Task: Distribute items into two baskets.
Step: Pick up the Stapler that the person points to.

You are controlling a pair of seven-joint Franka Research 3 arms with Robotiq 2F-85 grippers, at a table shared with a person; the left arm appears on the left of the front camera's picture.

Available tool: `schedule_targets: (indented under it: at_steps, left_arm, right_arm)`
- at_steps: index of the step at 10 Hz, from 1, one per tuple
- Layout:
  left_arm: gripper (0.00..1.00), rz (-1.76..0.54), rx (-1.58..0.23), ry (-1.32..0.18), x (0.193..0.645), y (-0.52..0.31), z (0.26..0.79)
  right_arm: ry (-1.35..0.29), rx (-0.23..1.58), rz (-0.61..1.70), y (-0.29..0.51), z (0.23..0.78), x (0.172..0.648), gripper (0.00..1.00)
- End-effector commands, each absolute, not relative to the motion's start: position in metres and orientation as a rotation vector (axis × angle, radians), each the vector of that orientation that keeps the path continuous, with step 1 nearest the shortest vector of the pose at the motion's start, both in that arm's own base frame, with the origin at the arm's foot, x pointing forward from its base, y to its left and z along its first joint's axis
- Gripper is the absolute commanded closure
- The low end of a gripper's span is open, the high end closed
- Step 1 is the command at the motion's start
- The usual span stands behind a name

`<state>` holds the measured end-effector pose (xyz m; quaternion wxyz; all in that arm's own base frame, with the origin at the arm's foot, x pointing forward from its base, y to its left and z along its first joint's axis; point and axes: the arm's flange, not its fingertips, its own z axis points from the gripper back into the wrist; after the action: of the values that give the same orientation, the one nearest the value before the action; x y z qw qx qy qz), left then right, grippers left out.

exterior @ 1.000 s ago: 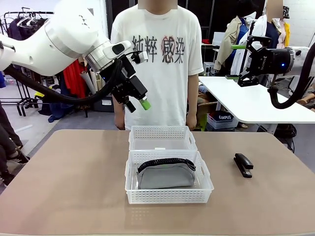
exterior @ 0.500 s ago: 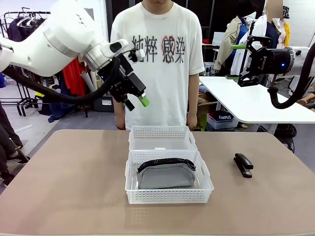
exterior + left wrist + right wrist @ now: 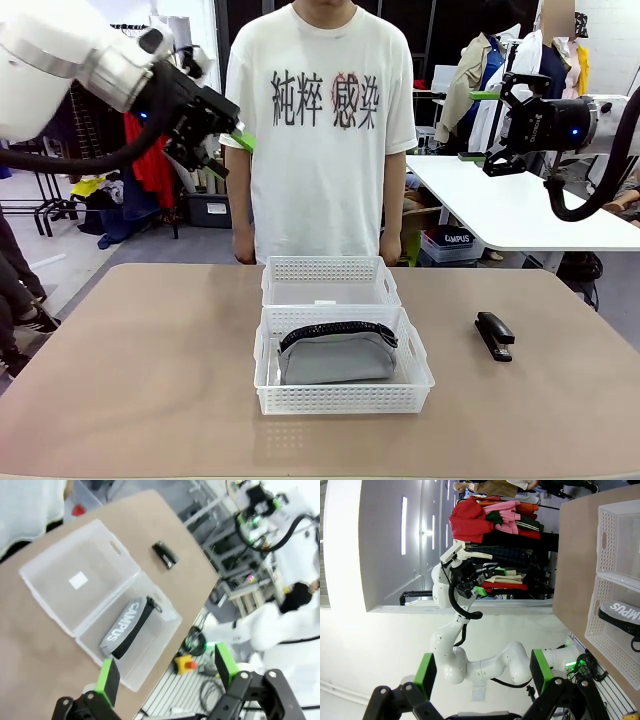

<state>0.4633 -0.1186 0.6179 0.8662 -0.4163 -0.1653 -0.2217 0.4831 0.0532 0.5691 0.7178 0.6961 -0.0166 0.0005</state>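
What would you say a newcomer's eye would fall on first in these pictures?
The soft grey fabric pouch with a black zipper, lying in the nearer white lattice plastic basket at the middle of the table, with a matching basket directly behind it. Next, the small black stapler on the table to the right, and the left gripper and right gripper hanging high at either side, jaws open.
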Motion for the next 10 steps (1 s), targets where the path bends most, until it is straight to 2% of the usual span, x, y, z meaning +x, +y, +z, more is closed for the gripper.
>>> schedule_targets:
  at_steps: [1,4,8,10]
  left_arm:
    - [0.00,-0.326,-1.009,-0.377,0.461,-0.101,0.616]
    - [0.00,-0.165,-1.176,-0.484,0.468,-0.061,0.625]
    - [0.00,-0.087,-1.323,-0.466,0.463,-0.029,0.624]
    - [0.00,-0.057,-1.335,-0.444,0.457,-0.023,0.619]
  right_arm:
    - [-0.041,1.539,0.002,0.053,0.571,0.483,0.00]
    - [-0.041,1.539,0.002,0.053,0.571,0.483,0.00]
    - [-0.041,1.539,0.002,0.053,0.571,0.483,0.00]
    - [-0.041,1.539,0.002,0.053,0.571,0.483,0.00]
